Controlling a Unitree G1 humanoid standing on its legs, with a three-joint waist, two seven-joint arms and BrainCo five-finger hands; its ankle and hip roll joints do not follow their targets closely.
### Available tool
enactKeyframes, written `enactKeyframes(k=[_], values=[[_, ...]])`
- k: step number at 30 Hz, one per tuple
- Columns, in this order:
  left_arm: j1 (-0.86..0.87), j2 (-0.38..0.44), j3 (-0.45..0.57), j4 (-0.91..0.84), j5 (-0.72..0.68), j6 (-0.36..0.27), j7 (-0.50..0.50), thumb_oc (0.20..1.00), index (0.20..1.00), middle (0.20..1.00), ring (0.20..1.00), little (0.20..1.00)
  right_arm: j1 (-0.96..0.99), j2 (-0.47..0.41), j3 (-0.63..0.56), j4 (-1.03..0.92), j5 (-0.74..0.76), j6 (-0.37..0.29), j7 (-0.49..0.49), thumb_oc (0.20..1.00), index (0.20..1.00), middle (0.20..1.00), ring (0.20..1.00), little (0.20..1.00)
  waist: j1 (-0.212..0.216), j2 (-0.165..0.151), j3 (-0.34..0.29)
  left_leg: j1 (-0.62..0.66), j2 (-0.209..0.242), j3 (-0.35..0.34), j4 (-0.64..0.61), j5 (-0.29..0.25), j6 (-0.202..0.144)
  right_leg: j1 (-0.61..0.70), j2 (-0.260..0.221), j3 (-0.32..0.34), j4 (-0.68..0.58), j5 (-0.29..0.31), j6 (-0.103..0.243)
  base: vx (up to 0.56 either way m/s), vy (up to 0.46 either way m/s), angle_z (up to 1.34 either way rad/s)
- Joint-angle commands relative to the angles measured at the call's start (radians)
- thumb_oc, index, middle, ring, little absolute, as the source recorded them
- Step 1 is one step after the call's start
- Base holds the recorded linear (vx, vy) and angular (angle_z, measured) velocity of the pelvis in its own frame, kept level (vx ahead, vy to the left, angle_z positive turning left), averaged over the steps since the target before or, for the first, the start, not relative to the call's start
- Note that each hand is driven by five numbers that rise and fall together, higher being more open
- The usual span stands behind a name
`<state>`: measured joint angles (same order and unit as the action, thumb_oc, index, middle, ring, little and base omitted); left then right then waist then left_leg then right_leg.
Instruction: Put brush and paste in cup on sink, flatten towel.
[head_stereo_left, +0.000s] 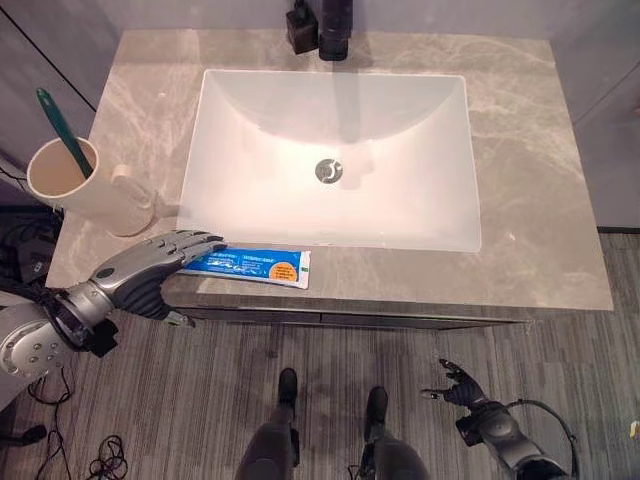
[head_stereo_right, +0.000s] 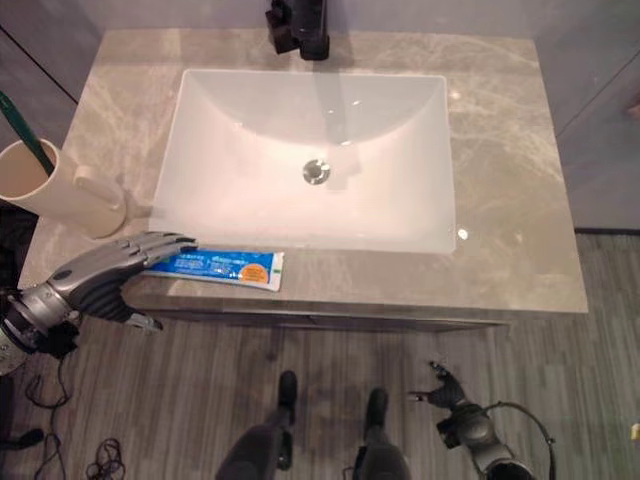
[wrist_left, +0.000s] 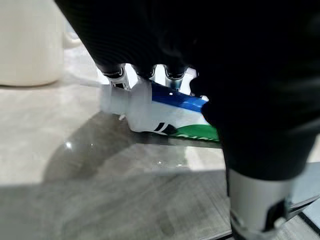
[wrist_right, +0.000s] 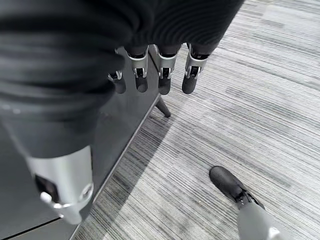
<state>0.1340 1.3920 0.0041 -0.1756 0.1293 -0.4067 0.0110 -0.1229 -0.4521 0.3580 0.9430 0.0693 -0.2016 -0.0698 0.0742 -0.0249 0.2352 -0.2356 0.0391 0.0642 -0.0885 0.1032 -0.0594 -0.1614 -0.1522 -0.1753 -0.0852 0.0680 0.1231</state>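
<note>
Silver fingers (head_stereo_left: 196, 243) of the left hand (head_stereo_left: 150, 264) lie straight over the toothpaste tube's (head_stereo_left: 250, 266) cap end.

your left hand (head_stereo_left: 150, 265) reaches in from the lower left, fingers (head_stereo_left: 196, 243) nearly straight and laid forward, thumb below. your right hand (head_stereo_left: 462, 385) hangs low at your side, fingers (wrist_right: 164, 75) relaxed, holding nothing.

Sink basin (head_stereo_left: 330, 160) mid-counter, tap (head_stereo_left: 335, 28) at its far edge, cup (head_stereo_left: 75, 185) far left holding brush (head_stereo_left: 62, 130), paste tube (head_stereo_left: 255, 266) on near counter edge, left hand (head_stereo_left: 150, 265) touching its left end
</note>
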Motion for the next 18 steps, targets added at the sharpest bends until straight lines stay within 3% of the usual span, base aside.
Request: enactKeyframes(k=[1,18], values=[[-0.011,-0.011,0.021,0.042,0.002,-0.012,0.041,1.000,1.000,1.000,1.000,1.000,0.000,-0.003,0.029,-0.015,0.038,-0.030,-0.020,1.000,1.000,1.000,1.000,1.000,-0.004,-0.028,-0.054,-0.040,0.027,-0.015,0.001,0.028,-0.031,-0.050,-0.099,0.020,-0.002,0.130,0.087,0.00,0.000,0.00],[0.003,-0.086,0.065,0.037,-0.167,0.007,-0.009,1.000,1.000,1.000,1.000,1.000,0.006,-0.010,0.028,-0.022,0.035,-0.014,-0.008,1.000,1.000,1.000,1.000,1.000,-0.017,-0.017,-0.078,-0.038,0.038,0.000,0.001,0.029,-0.037,-0.062,-0.098,0.041,-0.002,0.130,0.080,0.00,0.000,0.00]])
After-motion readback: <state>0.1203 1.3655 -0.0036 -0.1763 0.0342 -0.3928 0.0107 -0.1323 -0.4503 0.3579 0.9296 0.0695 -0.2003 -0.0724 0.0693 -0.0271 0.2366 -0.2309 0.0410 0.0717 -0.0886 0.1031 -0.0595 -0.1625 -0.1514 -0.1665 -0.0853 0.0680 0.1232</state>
